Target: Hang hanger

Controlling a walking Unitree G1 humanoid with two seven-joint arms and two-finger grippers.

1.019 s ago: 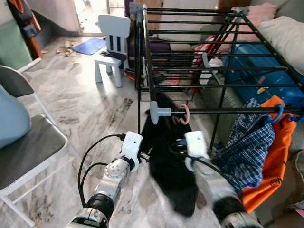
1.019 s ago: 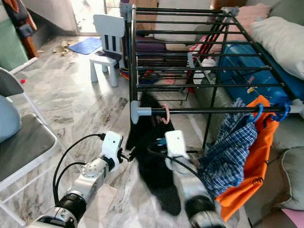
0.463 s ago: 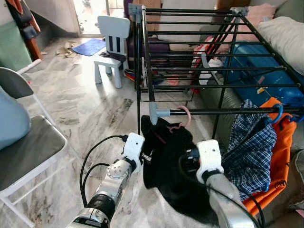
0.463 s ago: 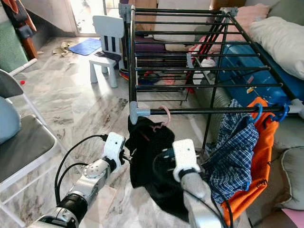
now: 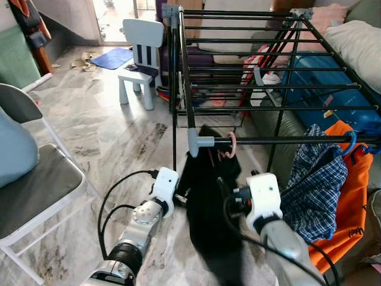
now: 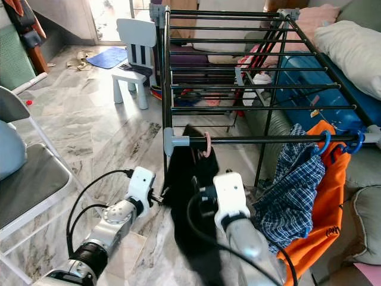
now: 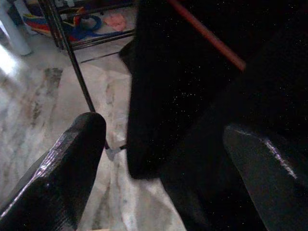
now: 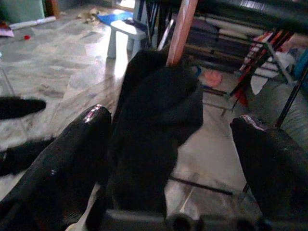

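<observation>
A pink hanger hook [image 5: 231,145] sits over the front bar [image 5: 286,140] of the black drying rack. From it a black garment [image 5: 208,196] hangs straight down. My left gripper [image 7: 166,130] is open at the garment's left edge, with the cloth and a red hanger arm [image 7: 207,33] just ahead of its fingers. My right gripper [image 8: 171,118] is open on the garment's right side. The bunched black cloth and the pink hanger neck [image 8: 182,29] lie between its spread fingers [image 8: 72,159]. I cannot tell whether either gripper touches the cloth.
A checked shirt [image 5: 312,185] and an orange garment [image 5: 348,196] hang on blue hooks at the bar's right end. A grey folding chair [image 5: 36,190] stands at the left and a white child's chair [image 5: 140,59] at the back. Blue boxes [image 5: 333,89] lie under the rack.
Half a second ago the black garment hung at a slant between the grippers; now it hangs long and straight from the bar. My right arm has shifted slightly; the left has hardly moved.
</observation>
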